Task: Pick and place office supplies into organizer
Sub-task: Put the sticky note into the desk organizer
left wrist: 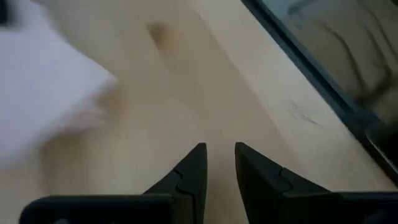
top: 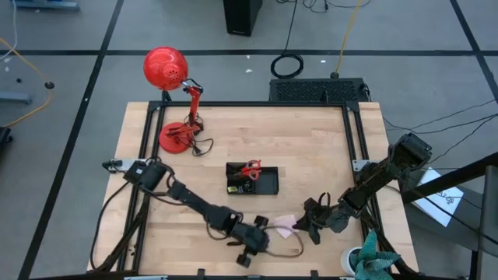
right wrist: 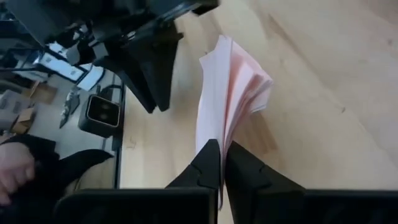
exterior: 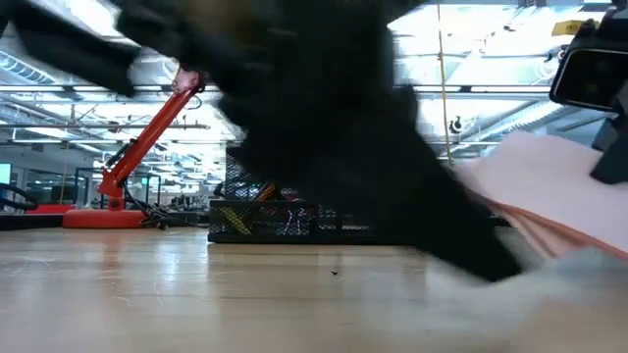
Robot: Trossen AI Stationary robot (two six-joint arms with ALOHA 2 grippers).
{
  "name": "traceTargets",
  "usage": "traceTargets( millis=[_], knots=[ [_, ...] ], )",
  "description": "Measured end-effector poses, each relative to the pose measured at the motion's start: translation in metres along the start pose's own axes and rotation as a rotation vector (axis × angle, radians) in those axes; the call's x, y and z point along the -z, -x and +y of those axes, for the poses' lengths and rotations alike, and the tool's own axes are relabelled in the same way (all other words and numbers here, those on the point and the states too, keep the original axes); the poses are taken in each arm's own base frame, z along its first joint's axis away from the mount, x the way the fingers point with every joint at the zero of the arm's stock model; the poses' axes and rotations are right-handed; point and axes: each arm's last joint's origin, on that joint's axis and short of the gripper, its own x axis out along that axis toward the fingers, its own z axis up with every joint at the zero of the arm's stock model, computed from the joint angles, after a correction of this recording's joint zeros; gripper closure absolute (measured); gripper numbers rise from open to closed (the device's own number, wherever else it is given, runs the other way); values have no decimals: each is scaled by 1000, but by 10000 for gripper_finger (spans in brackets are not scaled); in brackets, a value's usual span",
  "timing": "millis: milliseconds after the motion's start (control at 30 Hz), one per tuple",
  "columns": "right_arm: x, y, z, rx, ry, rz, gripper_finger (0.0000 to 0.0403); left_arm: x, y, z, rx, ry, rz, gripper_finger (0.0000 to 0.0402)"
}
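Observation:
The pale pink sticky-note pad (top: 285,226) is near the table's front edge, right of the middle. It also shows in the right wrist view (right wrist: 233,87) and the low view (exterior: 559,186). My right gripper (top: 302,225) is shut on it from the right. My left gripper (top: 263,225) stands just left of the pad. Its fingers (left wrist: 193,165) are a little apart over bare wood with nothing between them. The black organizer (top: 251,180) stands at the table's middle with red-handled scissors (top: 249,168) inside. My right gripper pinches the pad by one edge (right wrist: 221,140) between its two fingers. They come slanting down from the table's right side. Several sheets are caught and fan apart beyond the fingers. The pad is tilted up; whether its far end rests on the wood cannot be told.
A red desk lamp (top: 175,101) stands at the far left with its cord trailing. A thin cable loop (top: 289,250) sticks out from my left gripper. A cup with teal stuff (top: 372,260) stands at the front right corner. A person's hand (right wrist: 12,171) shows beyond the table.

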Motion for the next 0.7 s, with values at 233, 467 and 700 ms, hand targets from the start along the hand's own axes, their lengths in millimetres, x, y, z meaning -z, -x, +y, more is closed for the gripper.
traceTargets(
  millis=[233,467,700],
  knots=[
    [-10,-2,-1,34,13,-124,398,2,15,-35,-98,-66,94,314],
    [-37,-8,-4,18,2,-245,395,4,15,-41,-140,-100,103,314],
    [-74,-7,-11,-3,41,-328,399,4,15,-39,-143,-96,104,314]
  ],
)
